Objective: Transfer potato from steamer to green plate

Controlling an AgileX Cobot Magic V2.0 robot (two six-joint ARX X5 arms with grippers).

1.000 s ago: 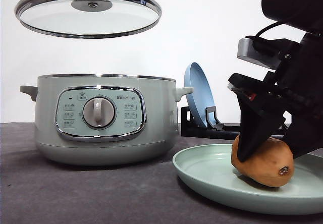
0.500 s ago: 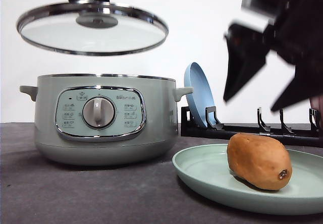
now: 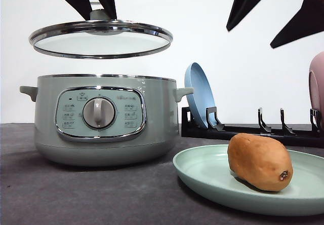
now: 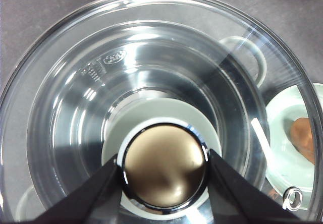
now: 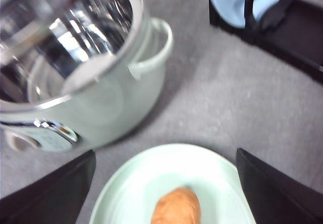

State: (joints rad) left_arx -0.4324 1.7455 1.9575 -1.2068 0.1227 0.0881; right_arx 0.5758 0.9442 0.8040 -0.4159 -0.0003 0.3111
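The orange-brown potato (image 3: pixel 260 161) lies on the pale green plate (image 3: pixel 202 172) at the front right, nothing touching it. My right gripper (image 3: pixel 249 38) hangs open high above the plate; its wrist view looks down on the potato (image 5: pixel 176 211) and plate (image 5: pixel 126 188) between the spread fingers (image 5: pixel 50 188). To the left, the sage-green steamer (image 3: pixel 101 118) stands open. My left gripper (image 3: pixel 101 16) is shut on the knob (image 4: pixel 164 166) of the glass lid (image 3: pixel 101 38), holding it level a little above the pot. Through the glass the potato (image 4: pixel 305 135) shows.
A black dish rack (image 3: pixel 238 131) runs behind the plate, holding an upright blue plate (image 3: pixel 200 96) and, at the right edge, a pink dish (image 3: pixel 317 83). The grey tabletop (image 3: pixel 101 194) lies in front of the steamer.
My right gripper has let go of the potato and risen well above the plate. The potato stays on the plate. The lid has come down closer to the steamer.
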